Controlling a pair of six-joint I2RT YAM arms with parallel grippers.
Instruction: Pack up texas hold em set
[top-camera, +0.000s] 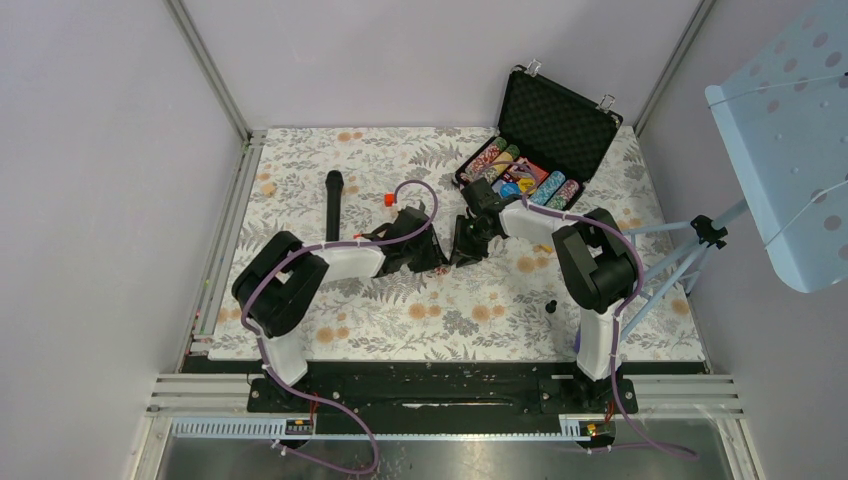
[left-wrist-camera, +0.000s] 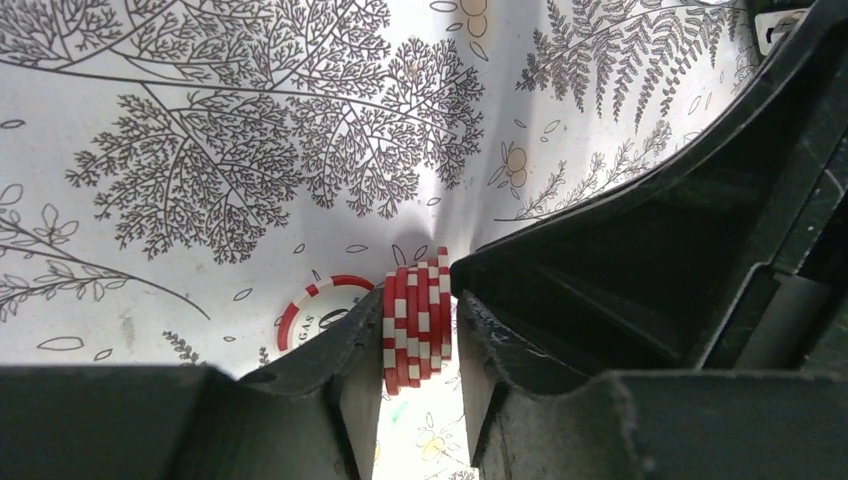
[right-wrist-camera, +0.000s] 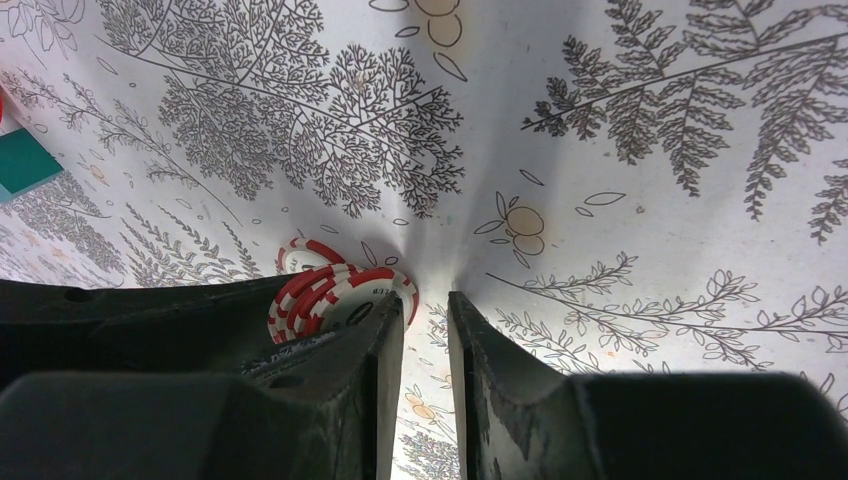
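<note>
The black foam-lined briefcase lies open at the back right, with rows of striped chips and card decks in its tray. Both grippers meet at mid-table. In the left wrist view, a short stack of red-and-white poker chips stands on edge between the fingers of my left gripper, which is closing on it. One more red chip lies flat on the cloth beside the left finger. My right gripper touches the cloth, its jaws narrowly open and empty. The same chips lean on the outside of its left finger.
A black microphone lies at the left of the floral cloth, with a small red block near it. A teal block shows at the right wrist view's left edge. A blue polka-dotted ironing board stands at the right.
</note>
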